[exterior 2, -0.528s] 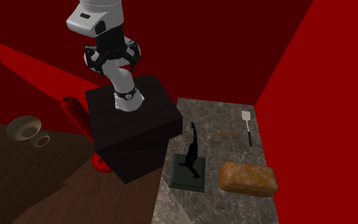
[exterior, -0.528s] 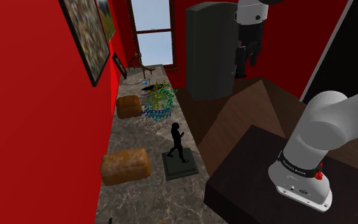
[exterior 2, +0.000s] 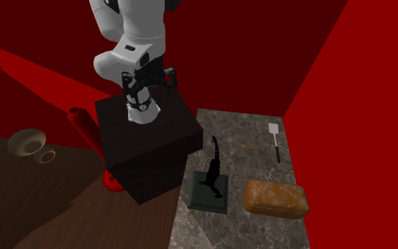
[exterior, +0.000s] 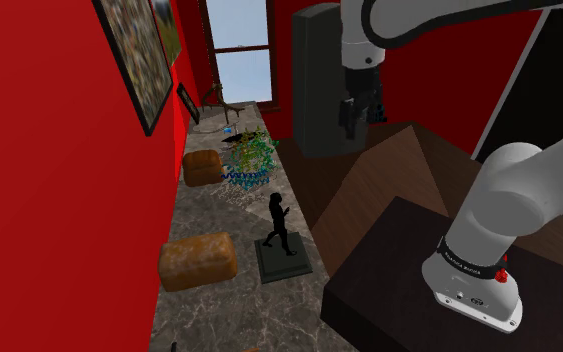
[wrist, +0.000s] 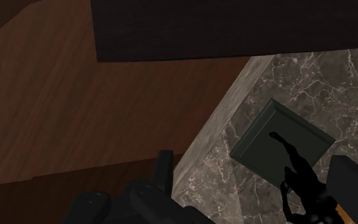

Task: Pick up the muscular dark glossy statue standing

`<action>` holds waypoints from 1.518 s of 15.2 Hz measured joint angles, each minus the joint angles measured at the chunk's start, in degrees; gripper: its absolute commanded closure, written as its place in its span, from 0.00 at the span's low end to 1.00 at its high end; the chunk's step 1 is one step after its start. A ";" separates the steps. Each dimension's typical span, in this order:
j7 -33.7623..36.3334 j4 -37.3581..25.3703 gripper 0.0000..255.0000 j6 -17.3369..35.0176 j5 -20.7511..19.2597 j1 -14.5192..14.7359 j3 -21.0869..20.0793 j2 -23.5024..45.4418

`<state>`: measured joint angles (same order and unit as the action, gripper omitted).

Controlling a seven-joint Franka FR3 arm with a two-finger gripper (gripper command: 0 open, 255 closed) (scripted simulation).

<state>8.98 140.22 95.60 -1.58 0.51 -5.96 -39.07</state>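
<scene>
In the shoulder view a counter (exterior: 219, 310) runs along the wall (exterior: 69, 200) at the left. On it the statue (exterior: 279, 222) stands upright on its base (exterior: 285, 262), close to the counter's right edge. Just left of the base lies 1 loaf (exterior: 198, 260). A 2nd loaf (exterior: 202, 166) lies farther back beside the wall, with a wire tangle (exterior: 249, 160) to its right. The stand (exterior: 399, 285) sits on the floor (exterior: 369, 190) right of the statue. The gripper (exterior: 354, 118) hangs over the floor, right of the counter and well beyond the statue, before a tall cabinet (exterior: 319, 80).
</scene>
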 measured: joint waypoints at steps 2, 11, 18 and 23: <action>2.13 0.19 0.00 3.37 0.43 0.13 -1.47 2.92; 13.35 -1.65 0.00 18.69 -0.04 0.18 -8.63 19.29; 23.86 -8.15 0.00 27.54 -5.50 -0.13 -12.86 34.96; 31.55 -15.01 0.00 30.88 -11.36 0.96 -13.79 46.18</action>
<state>40.53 125.20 126.48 -12.94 1.46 -19.75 7.11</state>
